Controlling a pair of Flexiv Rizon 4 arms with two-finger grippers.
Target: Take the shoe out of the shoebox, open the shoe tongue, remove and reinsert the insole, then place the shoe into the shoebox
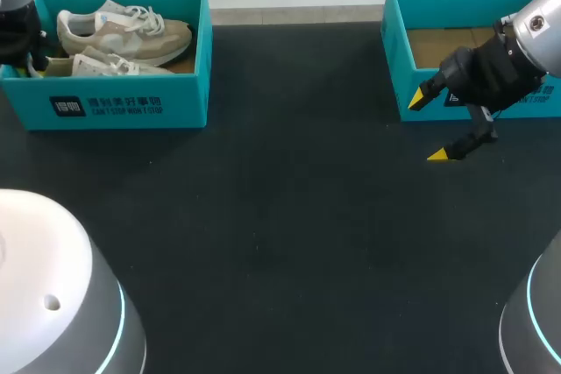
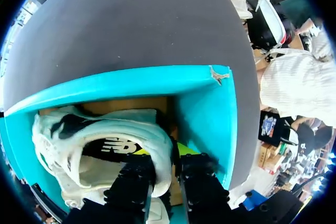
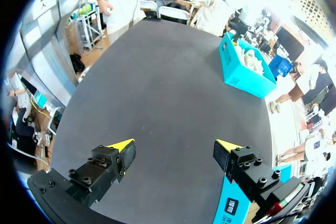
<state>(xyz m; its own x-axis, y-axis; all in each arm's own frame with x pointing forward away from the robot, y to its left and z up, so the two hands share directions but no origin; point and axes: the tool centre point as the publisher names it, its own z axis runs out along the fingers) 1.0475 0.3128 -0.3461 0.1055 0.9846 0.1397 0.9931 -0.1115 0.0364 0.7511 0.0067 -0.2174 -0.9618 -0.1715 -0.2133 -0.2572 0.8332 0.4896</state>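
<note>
The teal left shoebox (image 1: 123,107) holds two pale sneakers, one at the back (image 1: 123,28) and one nearer the front wall (image 1: 110,66). My left arm (image 1: 17,24) reaches down into that box's left end, and the head view shows only part of its gripper. In the left wrist view my left gripper (image 2: 164,153) is shut on the white sneaker's (image 2: 105,129) heel collar, one finger inside the shoe and one outside, close to the box wall (image 2: 205,114). My right gripper (image 1: 429,127) (image 3: 175,145) hangs wide open over the front wall of the right shoebox (image 1: 399,50), holding nothing.
The right shoebox shows only its bare cardboard floor (image 1: 438,45). Dark table (image 1: 280,216) stretches between the two boxes. From the right wrist view the left shoebox (image 3: 244,74) stands far across the table, ahead of the fingers.
</note>
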